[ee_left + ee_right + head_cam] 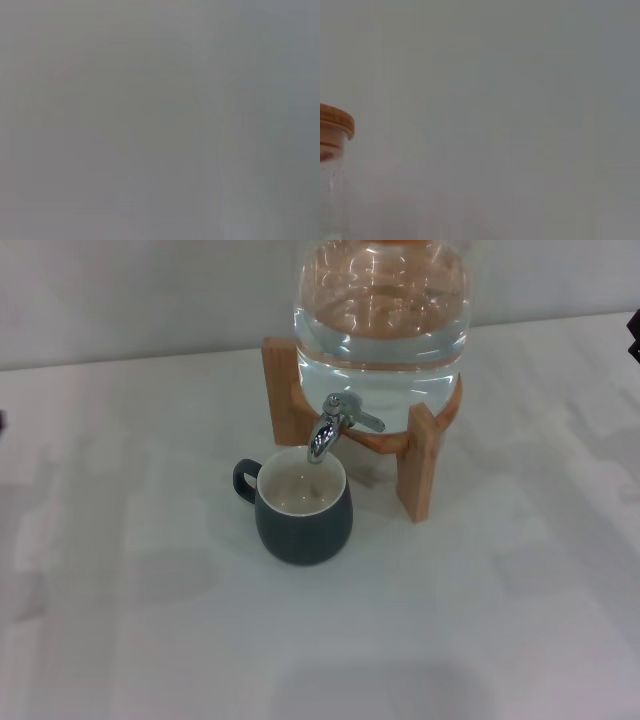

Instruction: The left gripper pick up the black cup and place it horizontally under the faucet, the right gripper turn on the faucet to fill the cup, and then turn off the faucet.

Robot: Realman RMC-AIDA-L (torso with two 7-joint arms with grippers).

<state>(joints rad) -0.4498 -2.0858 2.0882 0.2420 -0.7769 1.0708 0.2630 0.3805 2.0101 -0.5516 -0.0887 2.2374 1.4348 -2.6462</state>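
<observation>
The black cup point(303, 506) stands upright under the faucet point(335, 425), handle pointing left. It looks like glazed ceramic: rigid, slick, breakable, so best pinched at the rim or handle. Neither claw shows clearly, so I cannot tell their state.

R pincer point(635, 335): just a dark sliver at edge, parked.

A clear glass jar point(381, 315), partly filled with water, sits in a wooden stand point(420, 475) on a white table point(150, 620). The stand's legs rest on the table, and a pale wall point(130, 290) rises behind the jar. The jar's wooden lid point(335, 120) tops its neck.
</observation>
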